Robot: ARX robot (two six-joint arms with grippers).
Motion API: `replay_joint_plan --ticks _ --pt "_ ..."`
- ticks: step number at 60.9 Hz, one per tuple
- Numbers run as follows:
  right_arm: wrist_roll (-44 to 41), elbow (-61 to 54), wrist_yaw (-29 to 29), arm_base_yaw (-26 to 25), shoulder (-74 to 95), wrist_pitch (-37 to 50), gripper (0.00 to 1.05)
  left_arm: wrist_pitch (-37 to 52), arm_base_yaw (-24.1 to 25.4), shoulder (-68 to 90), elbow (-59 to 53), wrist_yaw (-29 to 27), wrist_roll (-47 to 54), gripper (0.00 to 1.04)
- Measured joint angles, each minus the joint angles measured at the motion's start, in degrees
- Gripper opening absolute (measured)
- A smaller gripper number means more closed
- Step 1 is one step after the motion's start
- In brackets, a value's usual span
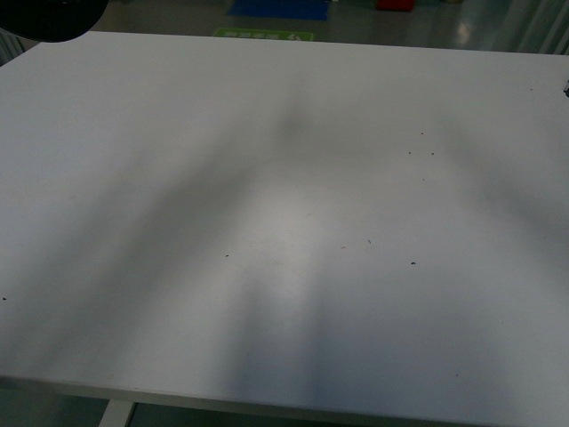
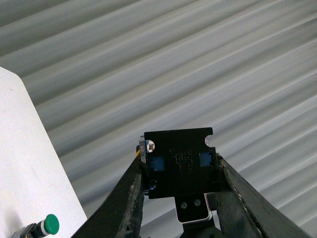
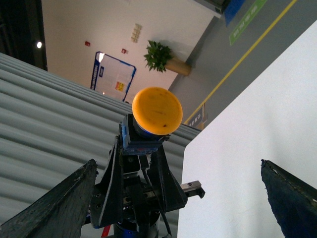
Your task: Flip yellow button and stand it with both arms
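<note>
In the left wrist view my left gripper [image 2: 179, 171] is shut on the yellow button [image 2: 178, 163]; I see its black-and-blue contact block from behind, held off the table against a corrugated wall. In the right wrist view the button's orange-yellow cap [image 3: 157, 110] faces the camera, held up by the left gripper [image 3: 143, 148]. My right gripper [image 3: 178, 201] is open and empty, its fingers [image 3: 49, 208] spread wide, a good way from the button. The front view shows neither arm nor the button, only their shadows on the white table [image 1: 284, 222].
A green push-button [image 2: 49, 225] lies near the table's edge [image 2: 25, 163] in the left wrist view. The table edge [image 3: 190, 148] runs beside the left arm in the right wrist view. A dark blurred shape [image 1: 53, 18] sits at the front view's top left.
</note>
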Motion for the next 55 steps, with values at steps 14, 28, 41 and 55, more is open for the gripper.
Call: replay_joint_plan --ticks 14,28,41,55 --pt "1.09 5.73 -0.68 0.39 7.17 1.49 0.97 0.0 0.0 0.0 0.0 0.0 -0.02 0.34" --pt "2.05 10.4 -2.99 -0.5 11.02 1.36 0.97 0.0 -0.02 0.0 0.0 0.0 -0.04 0.34" --pt "2.1 11.8 -4.46 -0.79 12.37 1.07 0.97 0.0 -0.02 0.0 0.0 0.02 -0.07 0.34" --pt "2.1 12.11 -5.2 -0.83 13.33 0.72 0.97 0.0 -0.02 0.0 0.0 0.0 -0.07 0.34"
